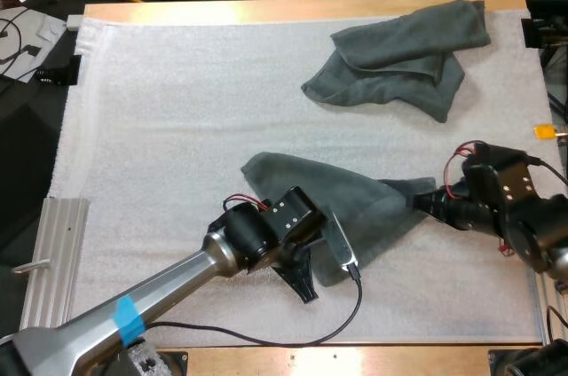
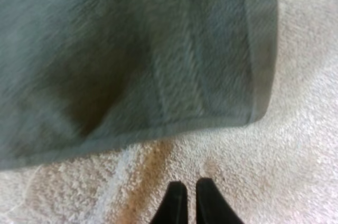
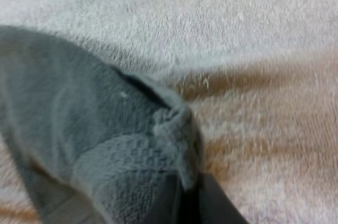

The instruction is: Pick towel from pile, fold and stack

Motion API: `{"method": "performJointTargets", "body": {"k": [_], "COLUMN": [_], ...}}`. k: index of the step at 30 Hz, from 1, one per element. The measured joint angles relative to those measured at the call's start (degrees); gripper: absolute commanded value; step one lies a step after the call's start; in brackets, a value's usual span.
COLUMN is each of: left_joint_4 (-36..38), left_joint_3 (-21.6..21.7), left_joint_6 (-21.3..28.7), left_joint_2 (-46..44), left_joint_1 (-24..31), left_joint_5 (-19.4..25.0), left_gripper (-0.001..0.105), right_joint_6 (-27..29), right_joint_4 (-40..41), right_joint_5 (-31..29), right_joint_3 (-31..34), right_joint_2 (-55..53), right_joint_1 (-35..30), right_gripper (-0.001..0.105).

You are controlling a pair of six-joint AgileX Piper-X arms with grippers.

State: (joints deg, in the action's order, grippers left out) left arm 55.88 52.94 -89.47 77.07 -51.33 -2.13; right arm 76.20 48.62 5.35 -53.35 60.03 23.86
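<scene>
Left wrist view puts my left claw just above the white fleecy mat. Its two black fingers are pressed together with nothing between them. Their tips stop a little short of the hemmed edge of the spread dark grey-green terry towel, and one rounded corner of that towel lies flat on the mat just past them.

From the high view, my left claw sits close to the near edge of the wooden table, about midway along it. It points down at the mat, beside the towel's near corner. A ribbed silver metal bar lies along the table's left edge, off the mat, towards the near left corner.

The spread towel lies in a rough triangle on the near half of the mat. It runs from beside my left arm out to a narrow point towards the table's right edge. My right claw is at that point, clamped on the towel's corner.

In the right wrist view, the cloth is gathered into a tight bunch where my right claw pinches it. A waffle-woven band shows beside the fingers, and the rest of the cloth drapes away onto the mat.

Farthest off, a crumpled dark grey-green towel lies heaped by the table's far right corner, well apart from the spread one.
</scene>
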Motion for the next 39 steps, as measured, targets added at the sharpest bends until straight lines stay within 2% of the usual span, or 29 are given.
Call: {"method": "performJointTargets", "body": {"k": [5, 7, 10, 12, 16, 18, 22, 26, 29, 35, 39], "left_joint_4": [1.16, 0.89, 0.29, 0.08, -2.14, -3.06, -5.11, -6.80, -7.79, -9.17, -9.51], "left_joint_3": [0.62, 0.73, 0.73, 0.73, 0.73, 0.73, 0.73, 0.73, 0.73, 0.60, 0.76], "left_joint_6": [0.00, 0.00, 0.21, 0.24, 1.13, 1.36, 1.47, 1.47, 1.47, 1.47, 1.47], "left_joint_2": [-2.78, -2.85, -2.27, -2.30, -2.25, -1.80, 1.76, 6.04, 8.87, 13.99, 14.67], "left_joint_1": [0.00, 0.00, 0.00, 0.00, 0.00, 0.00, -0.34, -1.67, -3.07, -4.21, -4.21], "left_joint_5": [0.00, 0.00, -0.76, -0.66, -2.06, -3.16, -6.42, -7.04, -6.36, -2.10, -2.52], "left_gripper": [0.001, 0.008, 0.003, 0.012, 0.038, 0.046, 0.045, 0.044, 0.043, 0.043, 0.044], "right_joint_6": [-0.31, -0.38, -0.47, -0.47, -0.47, -0.44, -0.35, -0.35, -0.35, -0.35, -0.35], "right_joint_4": [2.10, 2.35, 2.55, 2.64, 3.75, 4.16, 4.37, 4.51, 4.79, 5.18, 5.57], "right_joint_5": [-0.10, -0.10, -0.10, -0.10, -0.10, -0.10, -0.10, -0.10, -0.10, -0.10, -0.10], "right_joint_3": [0.00, 0.00, 0.00, 0.00, 0.00, 0.00, 0.00, 0.00, 0.00, 0.00, 0.00], "right_joint_2": [-4.06, -4.20, -3.54, -3.50, -3.99, -3.97, -3.97, -3.97, -3.97, -3.97, -3.97], "right_joint_1": [0.00, 0.00, 0.00, 0.00, 0.00, 0.00, 0.00, 0.00, 0.00, 0.00, 0.00], "right_gripper": [0.000, 0.000, 0.000, 0.000, 0.000, 0.000, 0.000, 0.000, 0.000, 0.000, 0.000]}}
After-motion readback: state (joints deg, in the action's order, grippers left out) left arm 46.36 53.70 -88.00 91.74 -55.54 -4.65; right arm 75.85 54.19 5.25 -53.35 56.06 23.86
